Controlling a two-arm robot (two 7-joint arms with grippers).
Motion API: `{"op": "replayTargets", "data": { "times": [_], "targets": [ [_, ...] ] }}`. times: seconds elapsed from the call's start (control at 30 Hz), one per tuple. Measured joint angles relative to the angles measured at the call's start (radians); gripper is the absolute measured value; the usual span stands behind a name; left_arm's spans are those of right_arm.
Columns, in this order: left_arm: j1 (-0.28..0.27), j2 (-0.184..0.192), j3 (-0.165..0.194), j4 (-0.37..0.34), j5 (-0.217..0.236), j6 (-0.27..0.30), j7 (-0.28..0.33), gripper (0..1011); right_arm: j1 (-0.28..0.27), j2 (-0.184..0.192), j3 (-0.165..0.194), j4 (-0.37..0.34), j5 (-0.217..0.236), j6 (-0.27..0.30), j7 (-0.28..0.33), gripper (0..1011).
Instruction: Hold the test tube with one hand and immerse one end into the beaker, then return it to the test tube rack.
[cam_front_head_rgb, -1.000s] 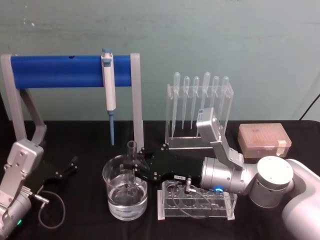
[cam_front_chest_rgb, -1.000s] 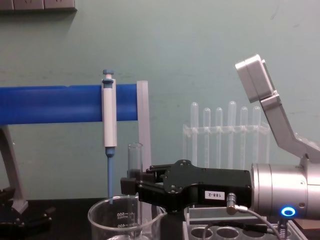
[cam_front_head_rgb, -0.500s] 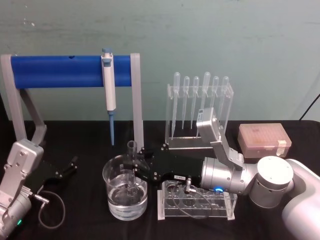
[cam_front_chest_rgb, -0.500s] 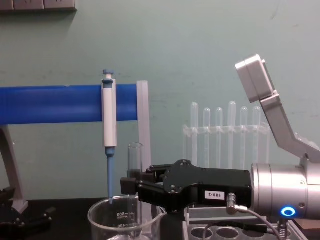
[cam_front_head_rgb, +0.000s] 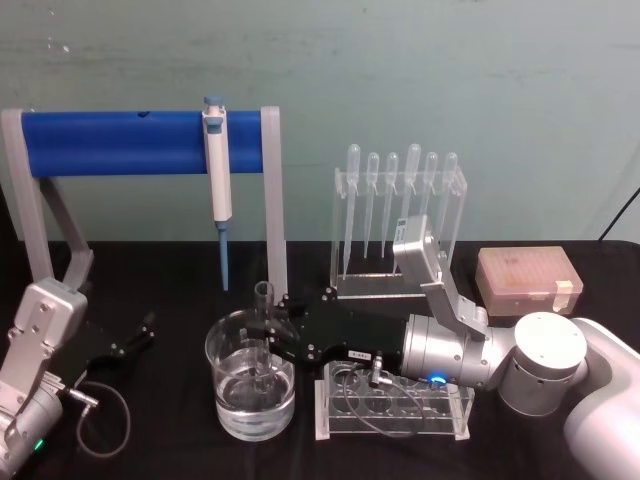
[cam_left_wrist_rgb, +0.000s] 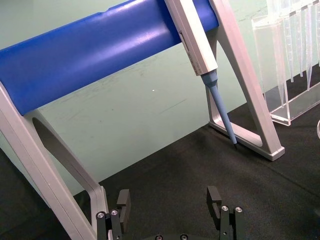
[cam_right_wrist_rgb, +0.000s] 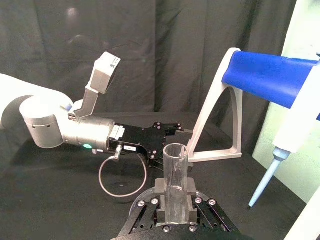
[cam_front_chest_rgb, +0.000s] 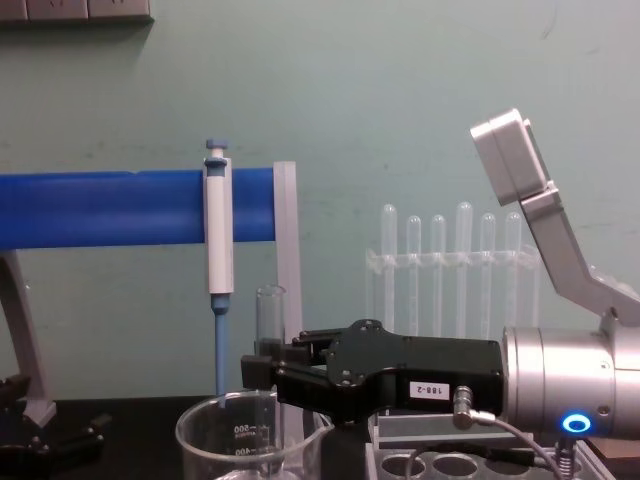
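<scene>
Right fingers: the right gripper's (cam_front_head_rgb: 268, 338) black fingers (cam_right_wrist_rgb: 160, 197) are clenched on the test tube (cam_front_head_rgb: 263, 312), 1 on each side, below its open rim.
Test tube: it stands upright with its rimmed top above the beaker (cam_front_head_rgb: 232, 405) and its lower end down inside the glass. It seems to reach the water, though that is not certain.
Place in beaker: the tube is right of the beaker's middle, nearer the right wall than the left.
Left fingers: the left gripper (cam_left_wrist_rgb: 168, 202) is released, its 2 fingers spread with nothing between them.
Right arm pose: it reaches in level from the right. The silver wrist with its blue light ring is above the test tube rack (cam_front_head_rgb: 440, 415), and the gripper points to the robot's left.
Left arm pose: it is parked low at the left edge of the black table (cam_front_head_rgb: 170, 440), with its gripper aimed toward the blue stand (cam_front_head_rgb: 140, 140).
Edge behind: the stand's grey right leg is just behind the beaker, and the pipettor's (cam_front_head_rgb: 217, 170) blue tip hangs behind the beaker's left part.
Edge right: the rack sits just beside the beaker; whether they touch is unclear.
Open room: there is bare black cloth between the beaker and the left gripper and in front of the beaker, and open air above the tube's rim in the chest view.
Farther off: the pipette rack (cam_front_head_rgb: 400, 200) is behind the right arm, and the tip box (cam_front_head_rgb: 525, 280) is at the right, well apart from the beaker.
</scene>
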Motion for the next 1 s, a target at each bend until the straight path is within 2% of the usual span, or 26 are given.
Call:
{"op": "replayTargets", "data": {
  "times": [1.0],
  "targets": [
    [0.000, 0.000, 0.000, 0.000, 0.000, 0.000, 0.000, 1000, 0.000, 0.000, 0.000, 0.000, 0.000, 0.000, 0.000, 226]
  ]
}}
